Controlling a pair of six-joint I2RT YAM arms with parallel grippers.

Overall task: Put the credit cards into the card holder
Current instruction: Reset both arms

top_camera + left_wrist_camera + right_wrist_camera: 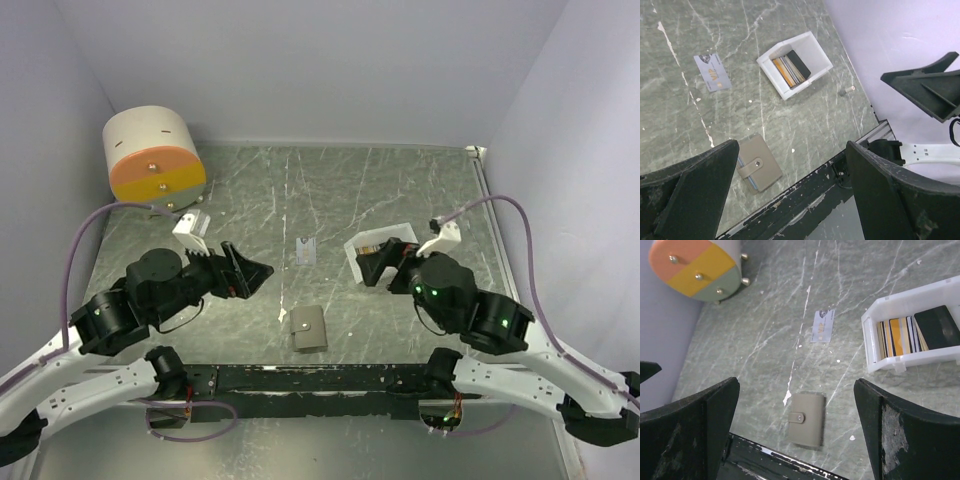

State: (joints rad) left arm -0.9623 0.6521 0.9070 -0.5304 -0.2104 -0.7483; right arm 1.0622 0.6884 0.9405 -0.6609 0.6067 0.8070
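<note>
The taupe card holder [307, 329] lies closed and snapped near the table's front edge; it also shows in the left wrist view [759, 163] and the right wrist view [807, 420]. One pale grey credit card [307, 250] lies flat mid-table, seen too in the left wrist view [713, 72] and right wrist view [823, 326]. Several more cards [912, 334] stand in a white tray [372, 240]. My left gripper [255, 272] is open and empty, left of the holder. My right gripper [372, 268] is open and empty, beside the tray.
A round cream-and-orange drum [153, 155] stands at the back left corner. White walls enclose the table on three sides. A black rail [310, 378] runs along the front edge. A small peg [846, 91] lies near the tray.
</note>
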